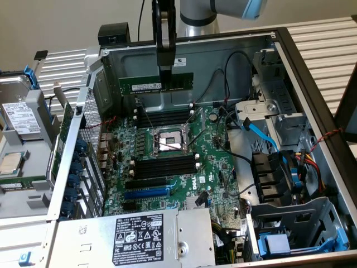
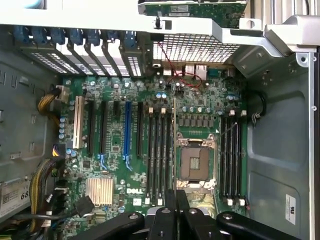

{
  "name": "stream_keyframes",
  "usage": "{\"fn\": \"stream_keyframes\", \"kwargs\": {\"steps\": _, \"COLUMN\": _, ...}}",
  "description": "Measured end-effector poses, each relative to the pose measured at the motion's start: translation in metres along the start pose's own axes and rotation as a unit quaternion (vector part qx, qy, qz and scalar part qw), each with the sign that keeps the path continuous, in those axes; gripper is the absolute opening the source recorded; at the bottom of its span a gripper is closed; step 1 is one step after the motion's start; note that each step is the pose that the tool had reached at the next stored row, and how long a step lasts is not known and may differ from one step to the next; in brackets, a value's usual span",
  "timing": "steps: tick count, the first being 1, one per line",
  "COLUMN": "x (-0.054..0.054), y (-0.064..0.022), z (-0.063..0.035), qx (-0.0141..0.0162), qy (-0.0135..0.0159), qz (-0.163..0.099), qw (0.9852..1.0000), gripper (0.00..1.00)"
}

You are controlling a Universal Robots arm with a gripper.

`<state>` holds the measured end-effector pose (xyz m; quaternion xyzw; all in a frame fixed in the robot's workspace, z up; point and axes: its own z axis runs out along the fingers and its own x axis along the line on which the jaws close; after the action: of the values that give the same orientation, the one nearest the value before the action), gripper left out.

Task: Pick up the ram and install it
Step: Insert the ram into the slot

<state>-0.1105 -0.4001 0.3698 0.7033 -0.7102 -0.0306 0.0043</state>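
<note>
The ram, a long green stick with a white label, hangs level above the open computer case, well clear of the motherboard. My gripper is shut on its upper edge near the middle. In the wrist view the ram shows edge-on as a thin line running out from my gripper, beside the empty CPU socket. Black memory slots lie behind the socket, and a second bank lies in front of it. All the slots look empty.
A blue expansion slot lies near the front bank. The power supply closes the case's near side. Blue and black cables and drive cages fill the exterior view's right. A hard drive lies outside at the left.
</note>
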Motion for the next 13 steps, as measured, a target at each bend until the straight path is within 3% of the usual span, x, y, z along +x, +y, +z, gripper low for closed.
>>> {"fn": "stream_keyframes", "kwargs": {"steps": 2, "x": 0.000, "y": 0.0000, "z": 0.0026, "qx": 0.0025, "qy": -0.0002, "qz": 0.002, "qw": 1.0000, "gripper": 0.12}}
{"fn": "stream_keyframes", "kwargs": {"steps": 13, "x": 0.005, "y": 0.0003, "z": 0.0224, "qx": 0.0039, "qy": -0.0017, "qz": 0.032, "qw": 0.9995, "gripper": 0.12}}
